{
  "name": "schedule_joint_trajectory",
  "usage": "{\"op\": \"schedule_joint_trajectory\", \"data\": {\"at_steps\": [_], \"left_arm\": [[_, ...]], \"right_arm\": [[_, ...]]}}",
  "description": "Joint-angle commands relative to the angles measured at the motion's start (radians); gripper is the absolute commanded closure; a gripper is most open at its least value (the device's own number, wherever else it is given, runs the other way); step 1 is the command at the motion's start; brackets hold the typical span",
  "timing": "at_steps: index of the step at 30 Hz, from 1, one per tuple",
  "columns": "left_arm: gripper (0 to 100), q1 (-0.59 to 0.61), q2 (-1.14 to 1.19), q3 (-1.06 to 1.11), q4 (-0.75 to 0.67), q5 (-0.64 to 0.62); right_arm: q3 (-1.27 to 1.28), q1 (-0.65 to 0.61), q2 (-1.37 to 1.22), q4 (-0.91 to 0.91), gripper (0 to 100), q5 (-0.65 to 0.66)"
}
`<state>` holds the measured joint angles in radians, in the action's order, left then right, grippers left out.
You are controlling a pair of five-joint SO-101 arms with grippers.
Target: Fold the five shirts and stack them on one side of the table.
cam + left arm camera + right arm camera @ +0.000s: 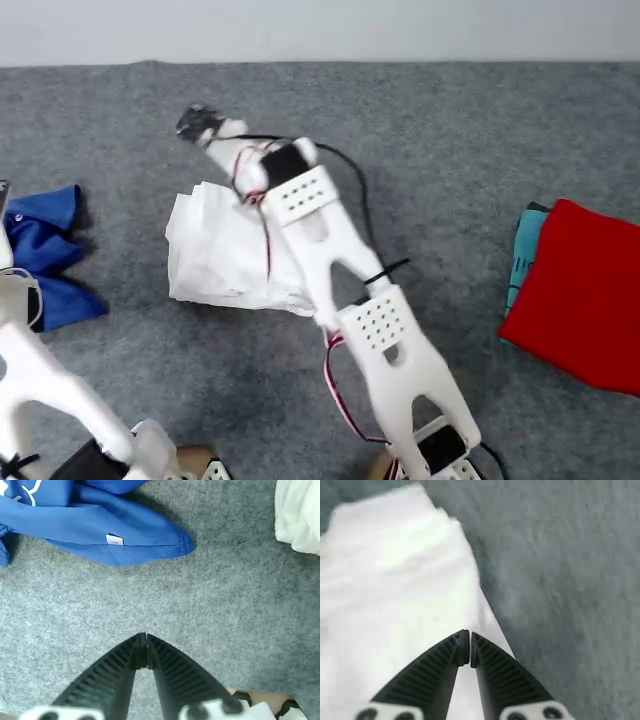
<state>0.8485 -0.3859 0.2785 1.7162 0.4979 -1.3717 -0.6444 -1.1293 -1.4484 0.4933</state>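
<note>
Table: a table covered in grey, carpet-like cloth (450,150) carries all the shirts.

White shirt: a folded white shirt (215,250) lies near the middle of the table, partly under the white plastic right arm (330,250) that stretches across it.

Right hand: the right hand (200,122) has its black ribbed fingers pressed together with nothing seen between them. From above it sits over the far part of the white shirt (395,580). In its own wrist view the closed tips (470,647) lie over the border where white cloth meets grey table. Whether the tips touch the cloth cannot be told.

Blue shirt: a rumpled blue shirt (45,255) lies at the left edge of the table, well apart from the white shirt.

Left hand: the left hand (146,650) is also pressed shut and empty, over bare grey table. The blue shirt (100,530), with a small white label (114,540) on its hem, lies beyond the tips and apart from them. A corner of the white shirt (300,520) shows off to the side.

Left arm: the white left arm (40,390) stands at the near left corner.

Stack: a folded red shirt (585,295) lies at the right edge of the table on top of a teal shirt (525,250), which peeks out on the side toward the middle. Both are well apart from either hand.
</note>
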Motion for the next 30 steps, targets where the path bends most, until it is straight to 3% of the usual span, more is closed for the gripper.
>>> {"op": "schedule_joint_trajectory", "data": {"at_steps": [1, 8, 16, 26, 30], "left_arm": [[99, -0.008, -0.032, -0.007, 0.005, -0.008], [99, -0.008, -0.032, -0.007, 0.006, -0.008], [99, -0.008, -0.032, -0.007, 0.003, -0.008], [99, -0.008, -0.032, -0.007, 0.003, -0.005], [99, -0.008, -0.032, -0.007, 0.002, -0.005]], "right_arm": [[-0.058, -0.064, -0.044, 0.087, 99.0, 0.009], [-0.072, -0.156, -0.097, 0.162, 99.0, 0.011], [-0.222, -0.094, -0.027, 0.142, 99.0, 0.012], [-0.167, -0.125, -0.17, 0.501, 99.0, 0.012], [-0.17, -0.162, -0.209, 0.522, 99.0, 0.012]]}}
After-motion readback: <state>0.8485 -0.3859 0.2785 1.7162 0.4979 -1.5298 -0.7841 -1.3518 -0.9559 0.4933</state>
